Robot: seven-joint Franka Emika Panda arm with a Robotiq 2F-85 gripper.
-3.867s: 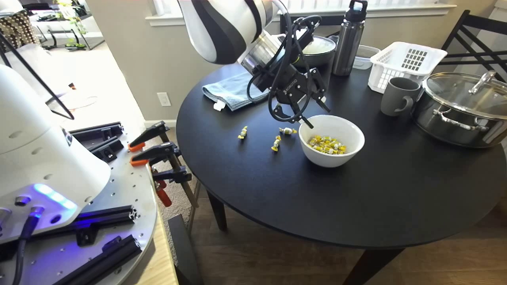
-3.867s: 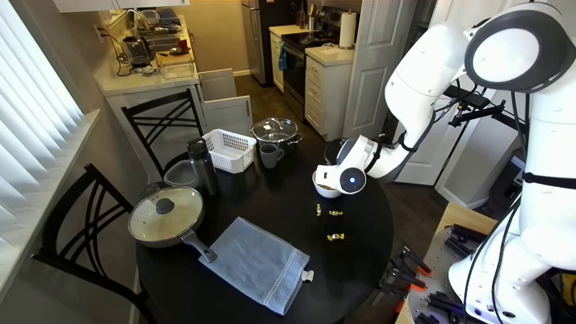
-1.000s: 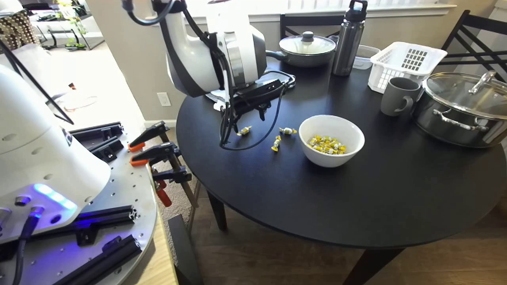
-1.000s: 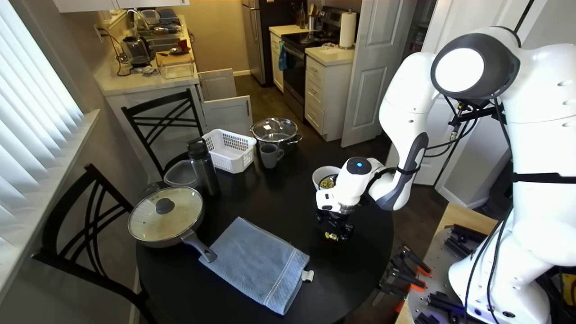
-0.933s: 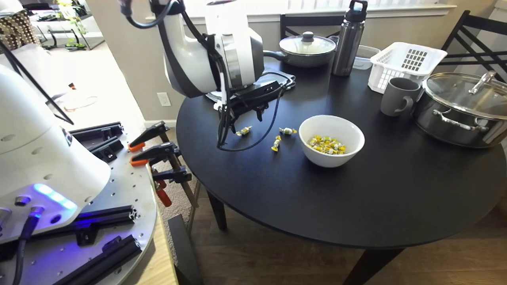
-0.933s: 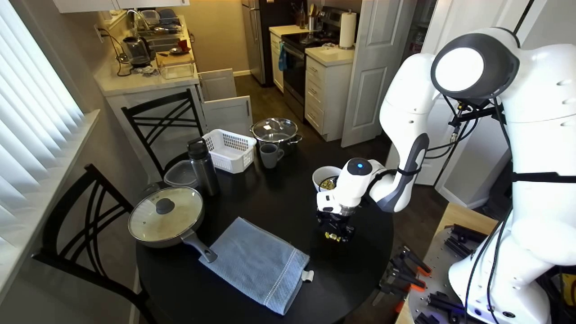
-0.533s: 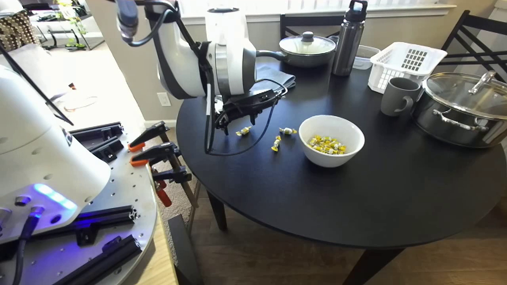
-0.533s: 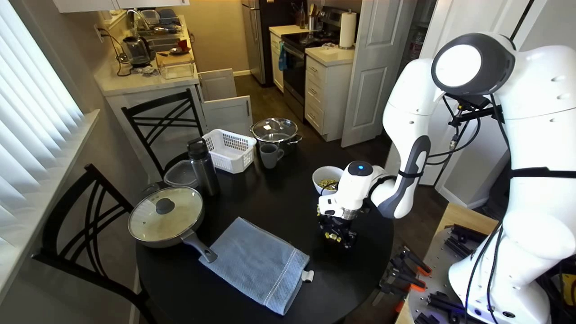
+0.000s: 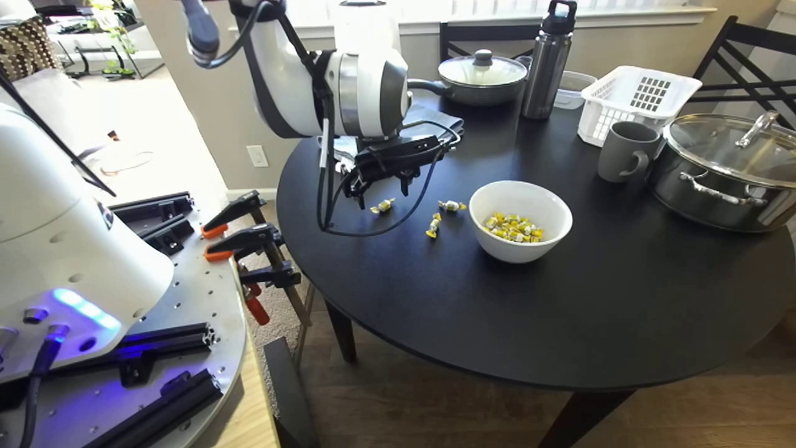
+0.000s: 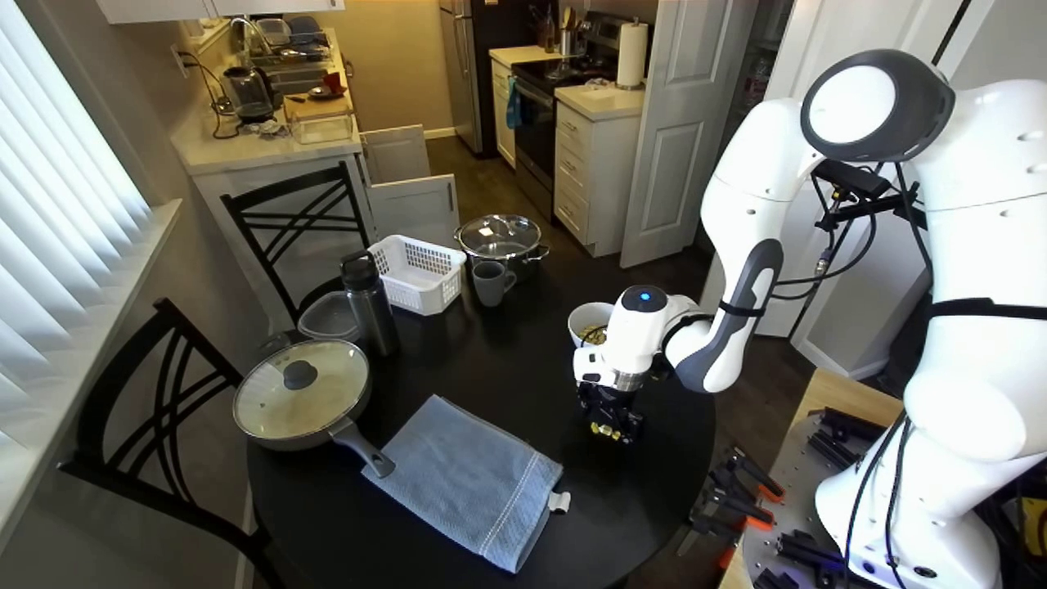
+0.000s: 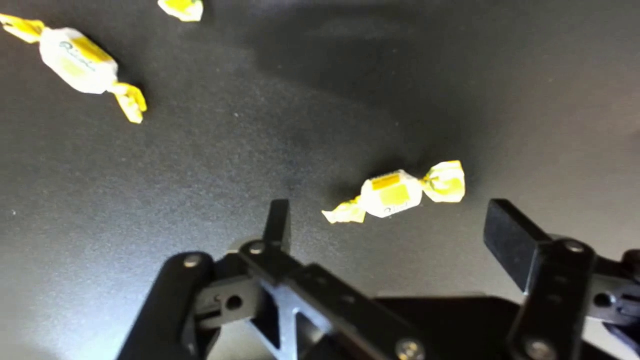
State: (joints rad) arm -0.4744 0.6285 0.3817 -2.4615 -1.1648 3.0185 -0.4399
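Kitchen drawers [image 10: 572, 175] show only in an exterior view; the gripper [image 11: 392, 225] gapes above a candy [image 11: 391, 194].

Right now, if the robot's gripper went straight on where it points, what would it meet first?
Probably the wrapped candy lying ahead between the open fingers of the gripper; the fingers may land on the black table on either side. Depth is hard to judge.
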